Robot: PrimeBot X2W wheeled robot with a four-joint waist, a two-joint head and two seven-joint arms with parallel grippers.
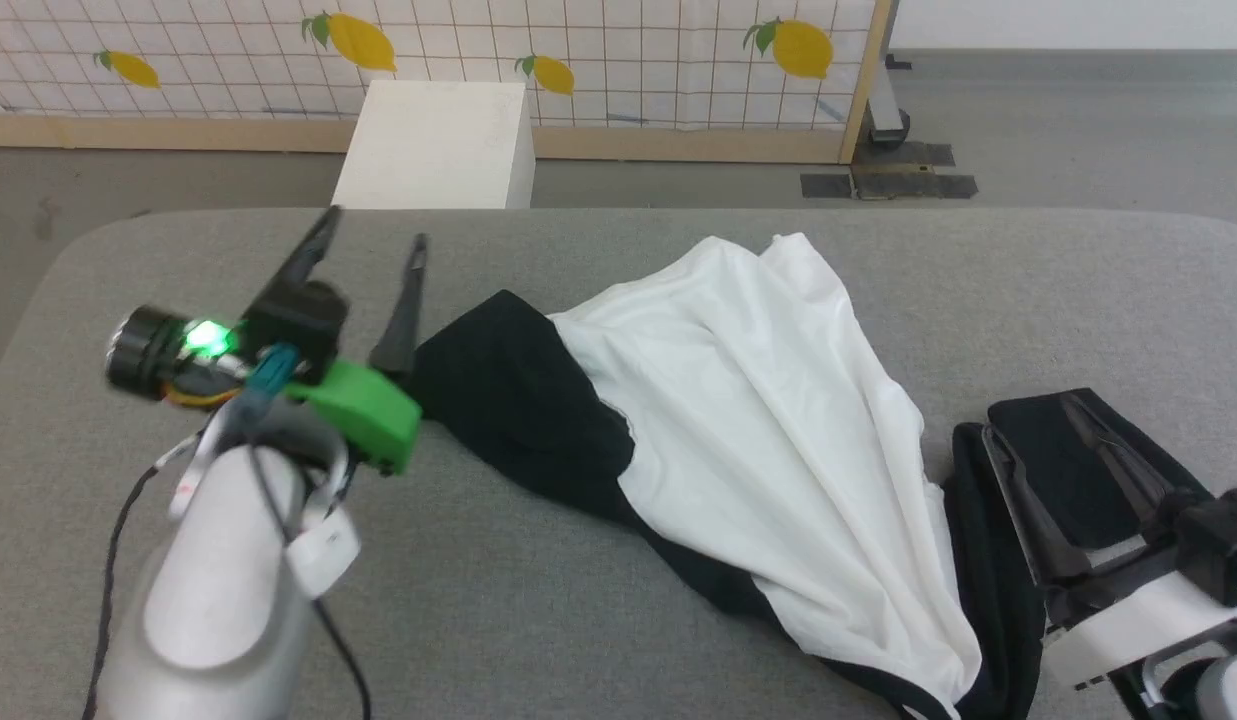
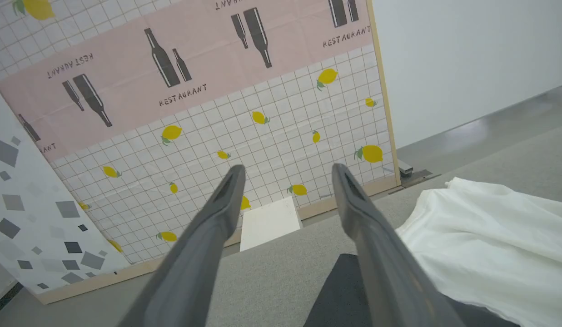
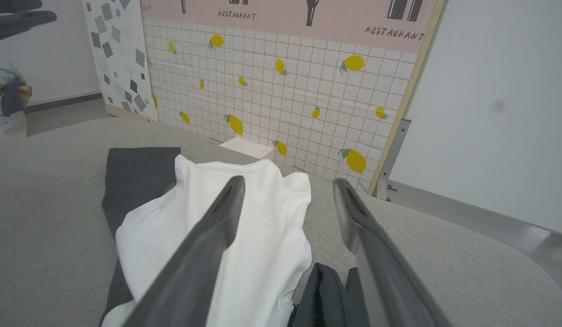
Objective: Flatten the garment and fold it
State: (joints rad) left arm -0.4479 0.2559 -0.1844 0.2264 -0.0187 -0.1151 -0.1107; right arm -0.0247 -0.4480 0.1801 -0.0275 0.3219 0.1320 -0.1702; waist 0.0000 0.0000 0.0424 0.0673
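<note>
Flanking the crumpled garment (image 1: 758, 400), left pincer (image 1: 376, 226) and right pincer (image 3: 288, 180) gape, white box (image 1: 433, 140) beyond the table (image 1: 1078, 300).

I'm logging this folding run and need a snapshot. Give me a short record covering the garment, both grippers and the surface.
garment: bunched and creased, not flat, unfolded
left gripper: open, empty, beside the black sleeve
right gripper: open, black cloth lying below the jaws
surface: grey table
beyond table: white box
</note>
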